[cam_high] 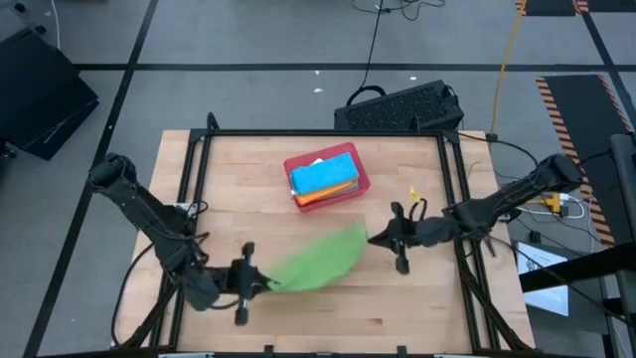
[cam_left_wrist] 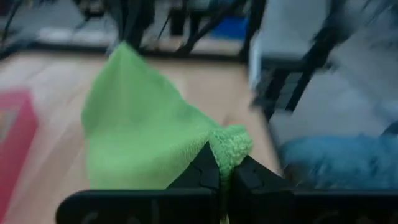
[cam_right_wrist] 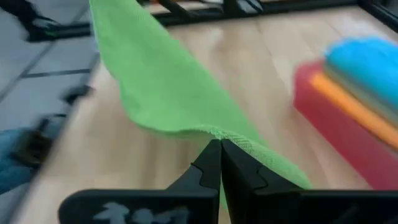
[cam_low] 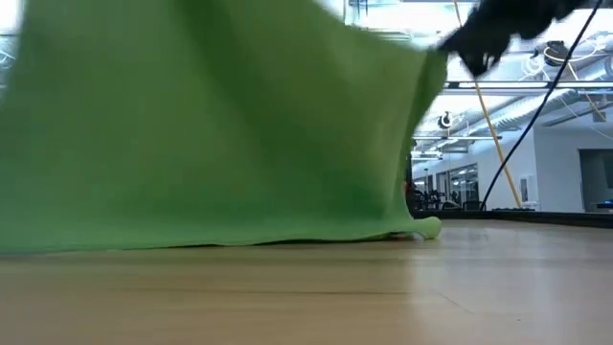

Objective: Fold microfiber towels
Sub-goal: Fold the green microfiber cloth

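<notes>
Left claw (cam_left_wrist: 225, 174) pressed together on one corner of the bright green towel (cam_high: 318, 261); the cloth bunches into a fuzzy knot right at the fingertips in the left wrist view. Right claw (cam_right_wrist: 220, 158) likewise pinched shut, nipping the hemmed edge of the same towel at its opposite corner. In the high view the left claw (cam_high: 260, 281) sits near the front of the table (cam_high: 417, 298), left of centre, and the right claw (cam_high: 376, 239) sits right of centre, a little farther back; the green towel spans the gap between them, slung in a sagging, blurred sheet. Low view: the towel (cam_low: 211, 134) hangs like a curtain across most of the frame, its lower hem touching or just skimming the wood, one corner (cam_low: 428, 228) trailing down onto the surface. Behind the towel, toward the back middle of the table, a red tray (cam_high: 358, 184) holds a stack of folded towels: bright blue towel (cam_high: 323, 175) on top, orange towel (cam_high: 323, 197) showing at the edge beneath it. Right wrist view shows the same stack, blue (cam_right_wrist: 367, 62) over orange (cam_right_wrist: 351, 102), with a thin pale layer between whose colour I cannot tell. Stack well apart from both claws.
</notes>
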